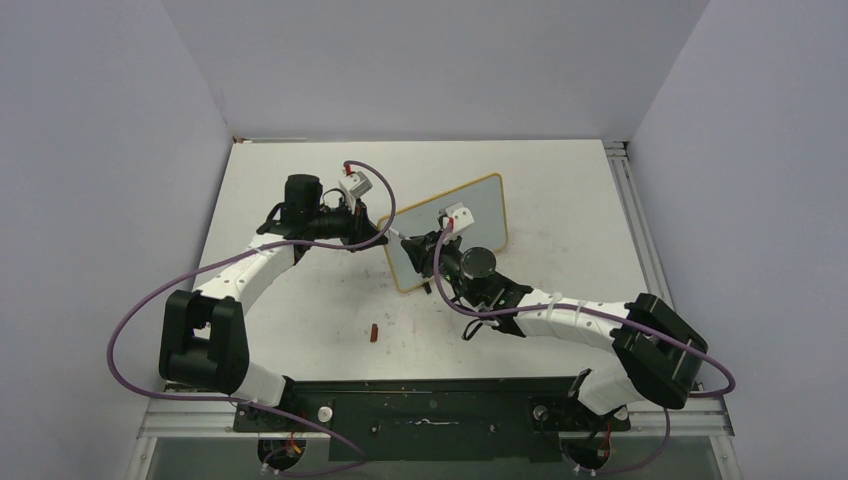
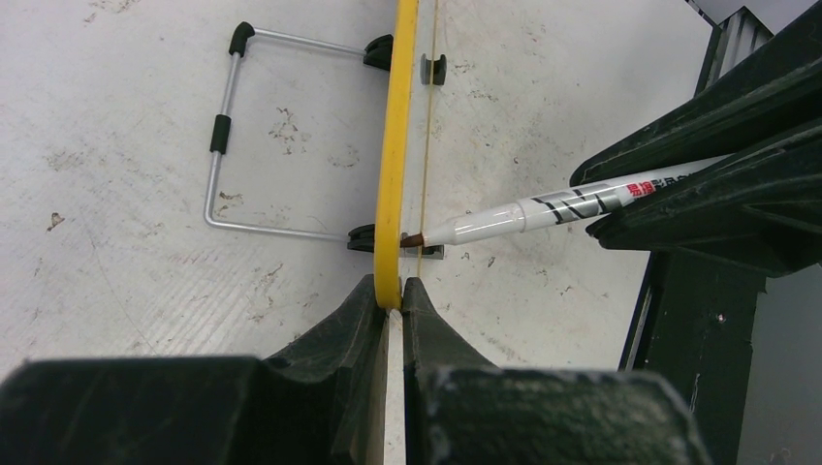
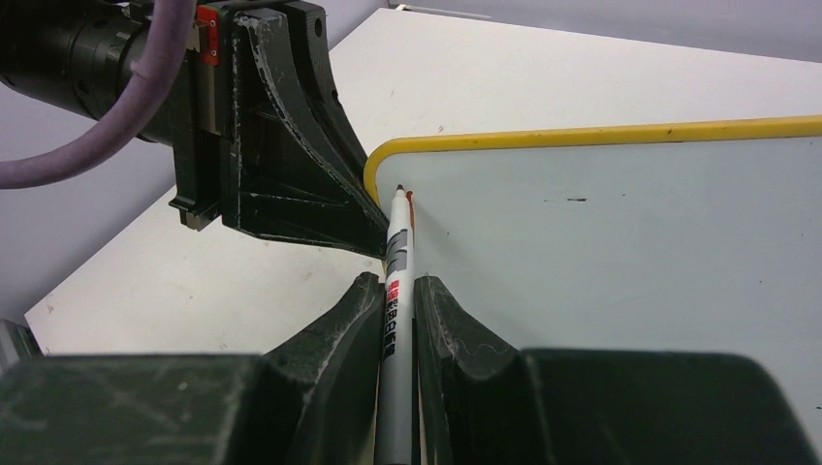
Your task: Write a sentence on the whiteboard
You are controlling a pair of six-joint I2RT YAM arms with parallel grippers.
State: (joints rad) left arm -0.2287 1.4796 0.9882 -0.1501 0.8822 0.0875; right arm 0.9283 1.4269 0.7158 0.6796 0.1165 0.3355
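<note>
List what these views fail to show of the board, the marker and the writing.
Right wrist: the right claw hides the rear of the marker; the frame edge cuts off the whiteboard's right end.
Left wrist: the left claw holds the whiteboard edge-on, so its face is hidden.
Top view: any writing and the red bit are too small to make out.

One camera looks down from high on the worktop (image 1: 300, 170). Two wrist cameras look forward, close up; all see the board (image 1: 485, 215).
</note>
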